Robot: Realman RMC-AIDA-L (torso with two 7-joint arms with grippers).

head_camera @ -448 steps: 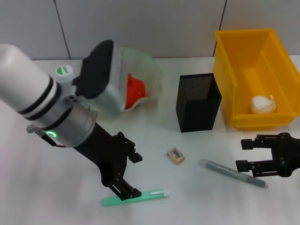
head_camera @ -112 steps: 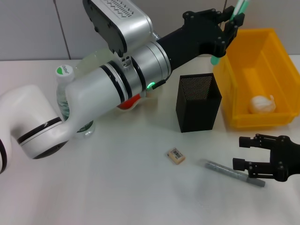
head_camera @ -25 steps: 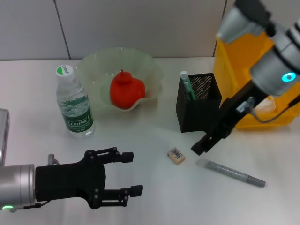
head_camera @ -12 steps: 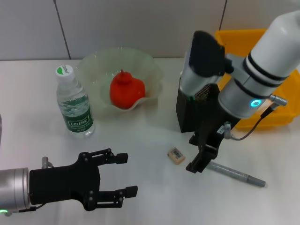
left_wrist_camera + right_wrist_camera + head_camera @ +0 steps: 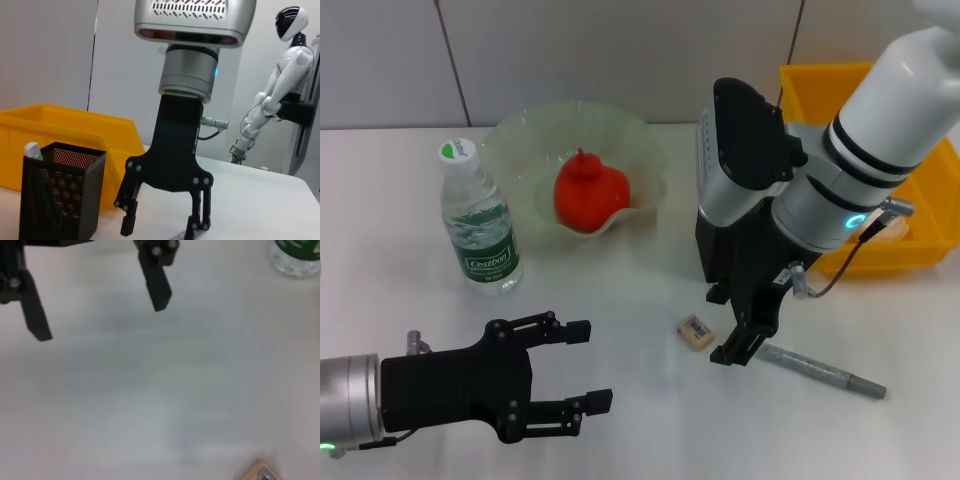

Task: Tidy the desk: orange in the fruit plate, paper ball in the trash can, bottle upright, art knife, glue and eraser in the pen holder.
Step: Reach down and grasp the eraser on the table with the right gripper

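One plain white flat tabletop, the desk [image 5: 620, 300], matte and smooth. At far left-centre stands one wide pale-green translucent glass bowl with a wavy scalloped rim, the fruit plate [image 5: 630, 135]. It holds one red-orange round fruit with a knobby stem bump, the orange [image 5: 590, 193]. Just left of the plate, one small clear plastic water bottle [image 5: 478, 228] with a green label and white cap stands upright.

Right of centre is one square black metal mesh cup, the pen holder [image 5: 60, 192]. In the head view the right arm largely hides it. The left wrist view shows a white-capped green stick [image 5: 34, 150] inside it at one corner. Behind it to the right sits one bright yellow rectangular plastic bin with sloped walls, the trash can [image 5: 820, 85], partly blocked by the same arm.

On the desk near the holder lies one small beige rectangular block with a barcode sticker, the eraser [image 5: 696, 332]. To its right lies one slim grey pen-shaped tool [image 5: 815, 368].

The right gripper [image 5: 745, 330], black, points down between eraser and grey tool, just above the desk, its fingers spread and grasping nothing. The left gripper [image 5: 582, 365], black, hovers at near left, fingers spread wide and empty.
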